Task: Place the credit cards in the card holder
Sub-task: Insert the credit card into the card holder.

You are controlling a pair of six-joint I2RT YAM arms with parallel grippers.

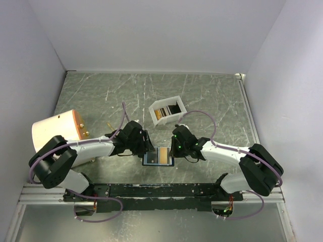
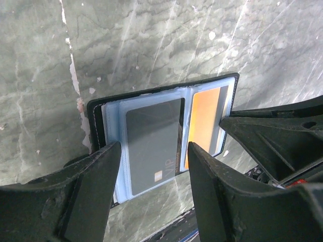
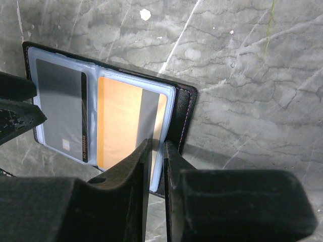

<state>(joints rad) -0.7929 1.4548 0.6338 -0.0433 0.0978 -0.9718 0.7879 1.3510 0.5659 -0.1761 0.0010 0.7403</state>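
Note:
The card holder (image 1: 147,160) lies open on the table between my two grippers. In the left wrist view its black cover (image 2: 96,121) frames pale blue pockets, with a grey credit card (image 2: 151,136) in the left pocket and an orange one (image 2: 203,123) in the right. My left gripper (image 2: 154,148) hovers open over the grey card and grips nothing. My right gripper (image 3: 156,146) is shut on the right edge of the holder's pale blue sleeves beside the black cover (image 3: 184,108). The orange card (image 3: 118,126) and the grey card (image 3: 58,106) also show there.
A white plastic box (image 1: 174,103) with more cards (image 1: 164,112) in it stands behind the holder. At the left edge lies a cream cylinder (image 1: 53,132). The arms' black base rail (image 1: 161,190) runs just in front of the holder. Grey walls enclose the table.

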